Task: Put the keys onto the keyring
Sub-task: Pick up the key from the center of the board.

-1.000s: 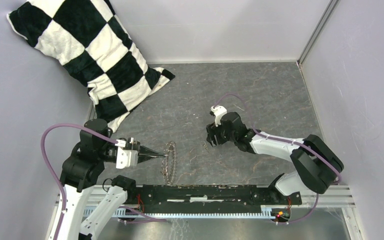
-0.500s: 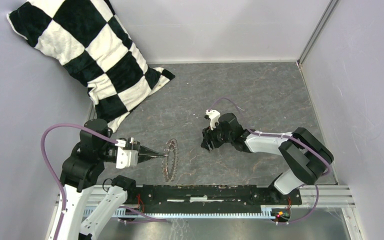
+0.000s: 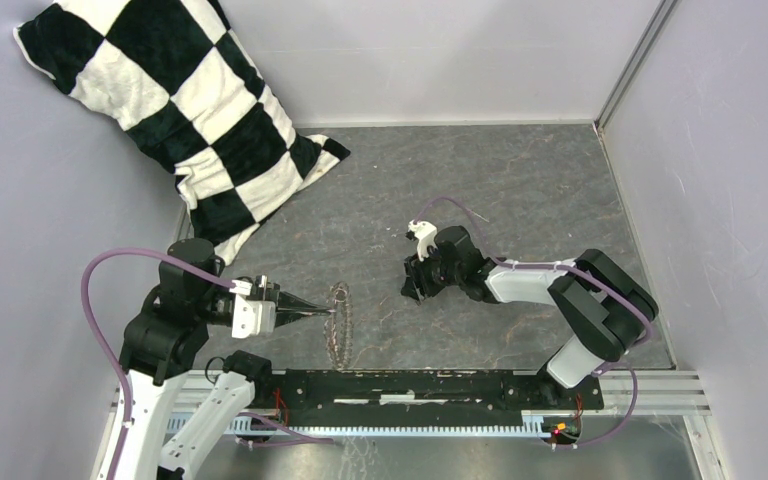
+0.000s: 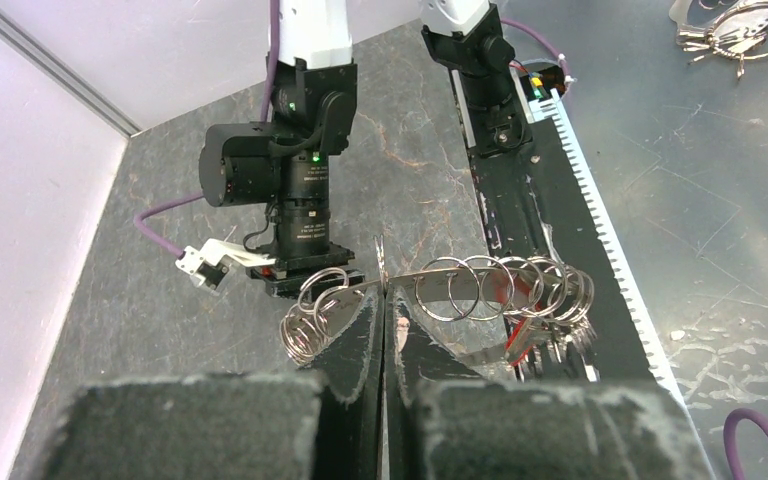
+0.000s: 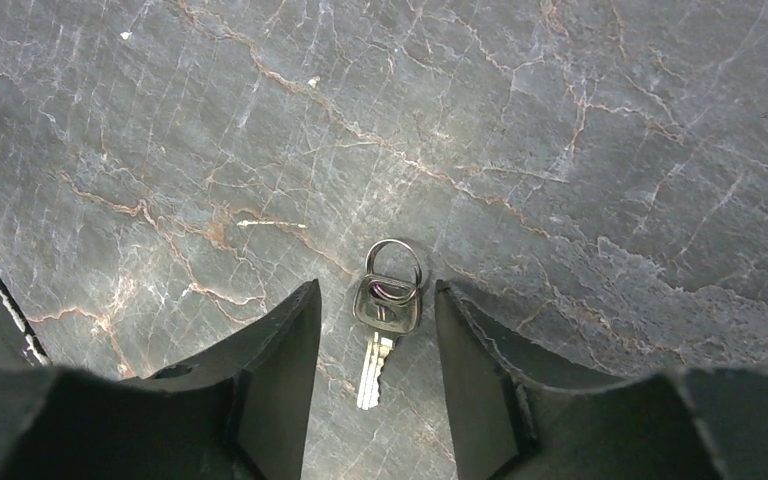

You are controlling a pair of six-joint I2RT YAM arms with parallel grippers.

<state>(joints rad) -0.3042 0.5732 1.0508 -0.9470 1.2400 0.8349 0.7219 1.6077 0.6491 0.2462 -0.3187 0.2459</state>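
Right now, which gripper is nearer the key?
Right. The right gripper straddles the key, a finger on each side. The left gripper is far off across the table, pinching the keyring.

Top view: right hand (image 3: 413,291) is covering the key (image 5: 388,304) completely. The keyring (image 3: 339,325) is reading as a thin blurry streak, probably edge-on. Left wrist view: left hand (image 4: 384,310) is hiding the keyring's lower part, red tag (image 4: 504,291) is only peeking through the rings. The pillow (image 3: 160,110) is running off-frame.
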